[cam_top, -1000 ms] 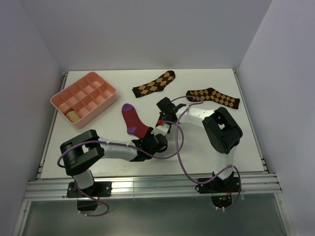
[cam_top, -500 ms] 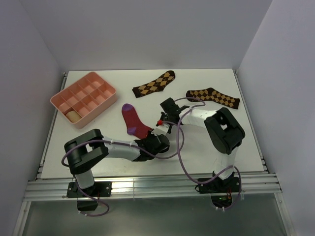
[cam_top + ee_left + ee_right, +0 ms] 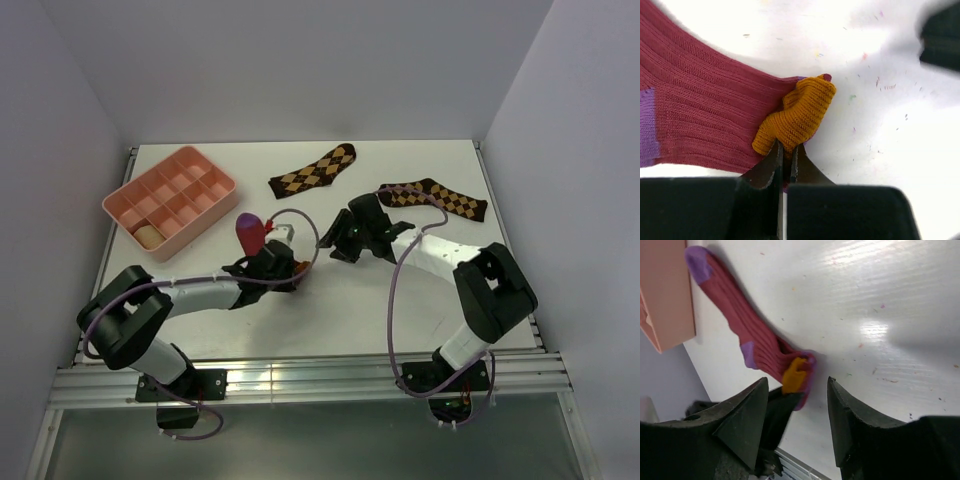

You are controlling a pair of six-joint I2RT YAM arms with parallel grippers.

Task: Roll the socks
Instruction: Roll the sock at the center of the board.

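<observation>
One crimson sock [image 3: 257, 240] lies on the white table [image 3: 400, 290] left of centre, just right of the one pink divided tray [image 3: 170, 197]. Its purple toe points to the far side and its orange cuff [image 3: 797, 117] is bunched at the near end. The left gripper [image 3: 785, 150] is closed tight on that cuff, with the fold of orange knit pinched between its two fingers. The right gripper [image 3: 797, 382] is spread open with nothing in it and sits a little way to the right of the sock, apart from it. Two brown diamond-patterned socks [image 3: 313, 171] [image 3: 433, 198] lie flat along the far side, well apart from each other. One tan bundle [image 3: 148, 235] sits in the tray's near corner compartment.
</observation>
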